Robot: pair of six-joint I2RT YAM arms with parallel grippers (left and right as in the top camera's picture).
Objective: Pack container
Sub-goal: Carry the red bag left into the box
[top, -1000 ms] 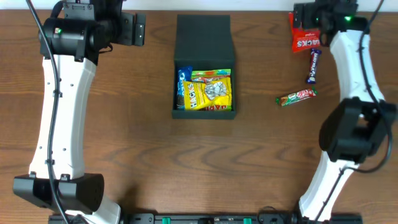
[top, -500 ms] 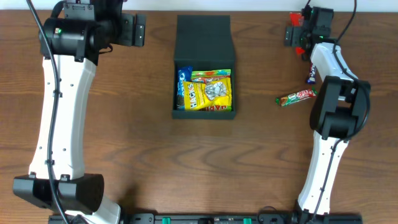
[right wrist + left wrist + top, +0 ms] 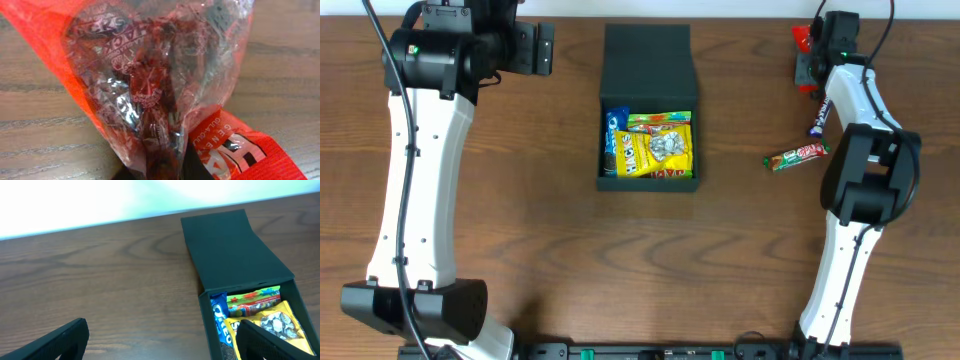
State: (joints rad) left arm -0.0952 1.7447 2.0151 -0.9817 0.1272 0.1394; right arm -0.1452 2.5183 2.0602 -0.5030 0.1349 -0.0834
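Note:
The container (image 3: 648,62), a dark shallow box with its flap lid laid open toward the back, sits at the table's middle and holds a yellow packet (image 3: 658,150), a blue Oreo pack (image 3: 612,135) and other snacks. In the left wrist view the container (image 3: 235,245) lies to the right. My left gripper (image 3: 546,47) hovers open at the back left, its fingers (image 3: 60,340) wide apart with bare wood between them. My right gripper (image 3: 810,58) is at the back right, shut on a crumpled red snack packet (image 3: 150,85), whose film bunches between the jaws.
A dark purple candy bar (image 3: 817,118) lies just in front of the right gripper. A green-and-red bar (image 3: 797,156) rests further forward, between that arm and the container. The white right arm stretches along the right side.
The right arm folded in over the red packet and its gripper went from open to shut on it, crumpling the film. The left arm has not moved.

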